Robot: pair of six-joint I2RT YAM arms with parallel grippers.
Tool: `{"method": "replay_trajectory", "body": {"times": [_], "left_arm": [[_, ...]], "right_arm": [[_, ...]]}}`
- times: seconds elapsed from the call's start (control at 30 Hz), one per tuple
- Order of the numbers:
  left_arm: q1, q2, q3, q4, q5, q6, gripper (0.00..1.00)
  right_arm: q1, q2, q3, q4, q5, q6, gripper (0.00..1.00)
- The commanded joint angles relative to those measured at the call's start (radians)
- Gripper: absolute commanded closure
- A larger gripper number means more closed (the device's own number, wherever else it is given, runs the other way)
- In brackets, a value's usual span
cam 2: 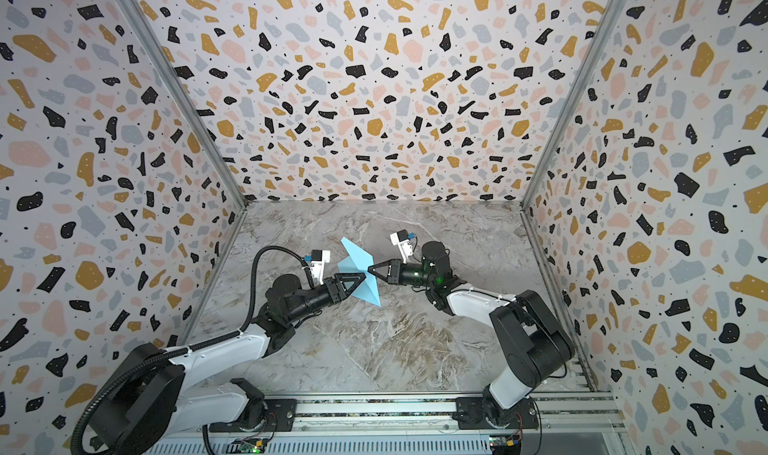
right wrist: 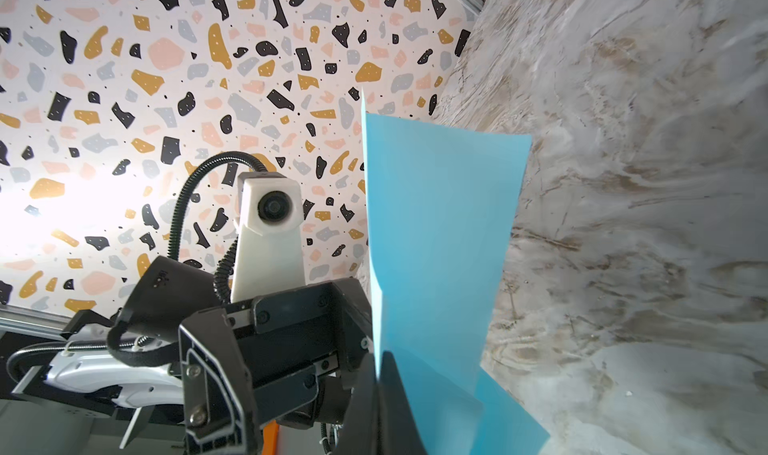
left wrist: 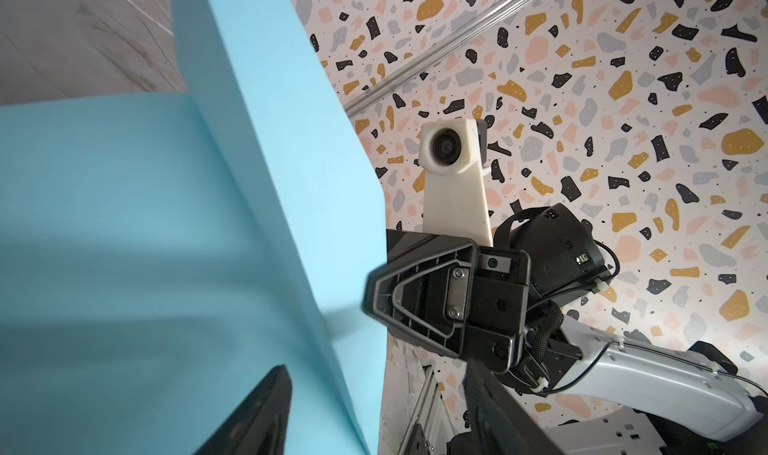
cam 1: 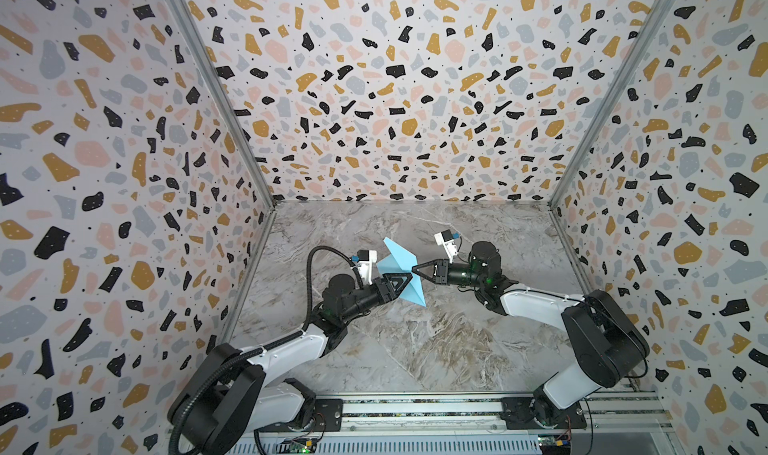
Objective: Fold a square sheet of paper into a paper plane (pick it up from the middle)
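The square sheet of paper (cam 1: 400,257) is off the desk and held in the air near the centre of both top views. It is bent into angled flaps along a middle crease, but no pointed nose or flat wings can be seen, so I judge this an early fold, with most of the folding left. The right claw (cam 1: 415,269) reaches from the right of the frame and is pressed together on the sheet near its middle. The left claw (cam 1: 409,281) reaches from the lower left with its jaws spread on either side of the paper's edge, and as far as the left wrist view shows it is not pinching. Terrazzo-patterned walls (cam 1: 374,79) in pink, ochre, grey and black fill the upper and side parts of the frame. Below them lies the grey-brown marbled desk (cam 1: 415,349) — and along the bottom edge runs the metal rail (cam 1: 415,407) that carries both arm bases.
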Motion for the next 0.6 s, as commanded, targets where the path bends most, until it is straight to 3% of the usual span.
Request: {"method": "replay_trajectory", "body": {"times": [0.0,0.2,0.57], "left_arm": [[-0.015,0.028,0.041,0.121,0.012,-0.008,0.41],[-0.021,0.073,0.046,0.183,0.015,-0.024,0.52],[-0.021,0.078,0.032,0.213,-0.020,-0.036,0.63]], "right_arm": [[-0.003,-0.041,0.003,0.052,-0.017,0.054,1.00],[-0.004,-0.045,-0.006,0.082,-0.033,0.092,0.99],[-0.011,-0.048,-0.022,0.130,-0.050,0.143,0.99]]}}
